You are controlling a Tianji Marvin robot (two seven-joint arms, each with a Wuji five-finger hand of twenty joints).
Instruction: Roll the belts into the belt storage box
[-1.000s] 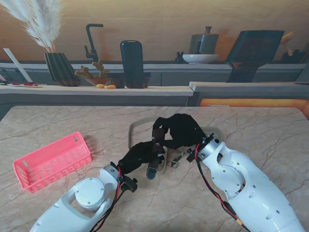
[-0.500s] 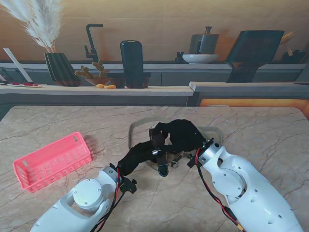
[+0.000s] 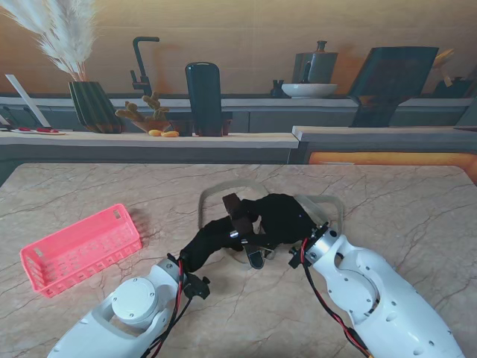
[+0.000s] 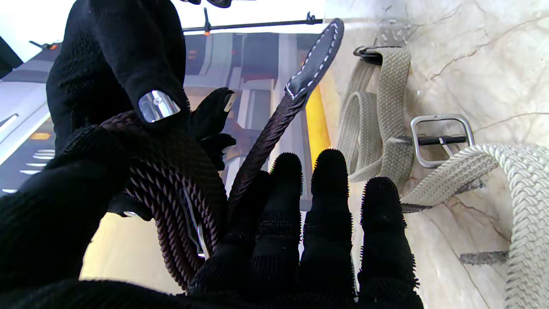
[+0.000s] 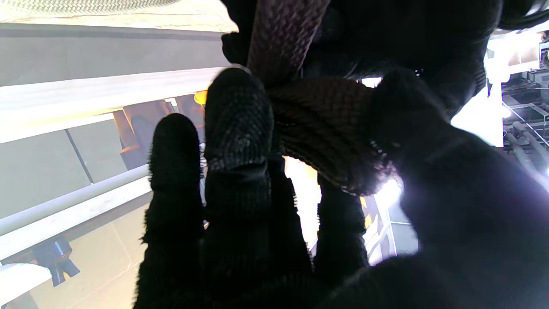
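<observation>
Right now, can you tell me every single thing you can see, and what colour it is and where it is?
Brown belt: one, dark brown braided, half rolled, held up between both hands over the middle of the table.
Beige belts: apparently two, pale woven, one with a silver buckle, lying on the table beyond the hands.
Basket: one, pink plastic, on the table to the left.
Table: one, beige marble.
Counter things: dark vase with pale feathery grass, black tap, white bowl, far behind the table.
Left robot hand: black glove, holding the brown belt.
Right robot hand: black glove, holding the brown belt.

White arms (image 3: pixel 373 291) — black-gloved fingers (image 4: pixel 330 180)
</observation>
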